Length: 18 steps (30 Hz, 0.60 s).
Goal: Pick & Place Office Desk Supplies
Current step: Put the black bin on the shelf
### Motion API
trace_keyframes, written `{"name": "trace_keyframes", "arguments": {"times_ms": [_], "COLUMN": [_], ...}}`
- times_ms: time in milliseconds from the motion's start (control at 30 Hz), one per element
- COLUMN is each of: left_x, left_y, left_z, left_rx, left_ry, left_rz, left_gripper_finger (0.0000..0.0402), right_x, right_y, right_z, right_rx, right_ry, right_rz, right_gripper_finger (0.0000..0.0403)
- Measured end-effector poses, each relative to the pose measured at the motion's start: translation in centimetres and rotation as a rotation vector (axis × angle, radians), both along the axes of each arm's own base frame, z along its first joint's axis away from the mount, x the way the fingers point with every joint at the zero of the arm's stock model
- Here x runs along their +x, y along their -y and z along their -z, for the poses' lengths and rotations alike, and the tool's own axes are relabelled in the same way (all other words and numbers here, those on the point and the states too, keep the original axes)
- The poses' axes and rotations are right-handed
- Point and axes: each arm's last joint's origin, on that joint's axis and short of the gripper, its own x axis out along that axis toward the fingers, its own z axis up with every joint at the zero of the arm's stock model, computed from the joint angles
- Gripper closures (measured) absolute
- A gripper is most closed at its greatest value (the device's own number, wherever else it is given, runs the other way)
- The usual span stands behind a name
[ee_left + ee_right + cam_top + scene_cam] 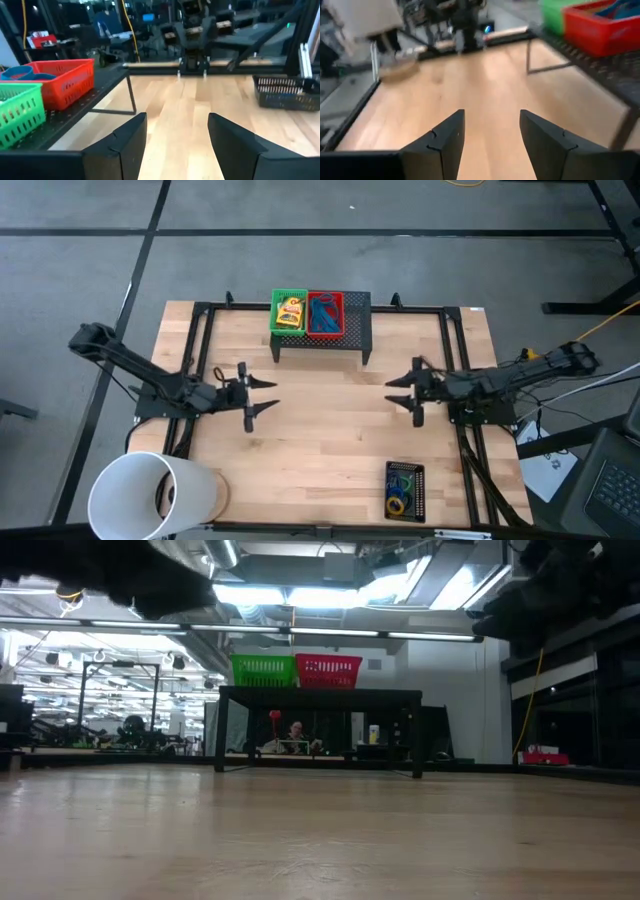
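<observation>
The office desk supplies sit in three mesh trays, none held by either arm. Going from the biggest thing down: the worktop [330, 440], pale wood inside a black frame, has a wide bare middle between the two arms. A big white cylinder [150, 495] lies at the near left corner, overhanging the worktop's edge. At the far edge a black stand [358, 330] carries a green tray [274, 313] and a red tray [340, 302], side by side and touching; in the low view only their mesh sides show, so their contents are hidden there. One yellow crayon box [291, 312] fills the green tray, and a blue cord bundle [322, 318] lies in the red one. A black tray [418, 498] sits near the near right edge, well apart from the stand, holding little rubber-band rings [402, 492]; blue, yellow and green show, but they overlap too much to count.

The left end effector [258, 395] hovers over the left part of the worktop, its fingers partly open and empty, pointing toward the middle. The right end effector [403, 391] faces it from the right side, fingers also apart with nothing between them. The two are well apart, with open wood between them. In the low view both arms are cut off at the top as dark shapes.
</observation>
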Motion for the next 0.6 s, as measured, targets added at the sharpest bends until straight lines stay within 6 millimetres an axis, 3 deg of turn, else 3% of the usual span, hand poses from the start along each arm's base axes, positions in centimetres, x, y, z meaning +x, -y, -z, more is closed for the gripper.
{"name": "trace_keyframes", "arguments": {"times_ms": [200,300,467,600], "left_x": [-1.4,-1.9,-2.1,-2.1], "left_y": [0.3,0.5,0.8,0.9], "left_z": [2.9,3.8,3.8,3.7], "left_rx": [-0.031,-0.025,0.003,0.014], "left_ry": [0.026,0.006,0.005,0.004], "left_rz": [0.038,0.025,0.027,0.032], "left_gripper_finger": [0.0192,0.0192,0.0192,0.0192], "right_x": [2.5,3.7,5.9,7.4], "right_y": [-2.9,-5.0,-9.4,-14.0], "right_z": [-1.7,-3.7,-7.6,-8.7], "right_rx": [0.076,0.064,0.029,-0.009], "right_ry": [-0.165,-0.281,-0.492,-0.685], "right_rz": [-0.151,-0.176,-0.154,-0.127], "right_gripper_finger": [0.0214,0.0220,0.0232,0.0236]}}
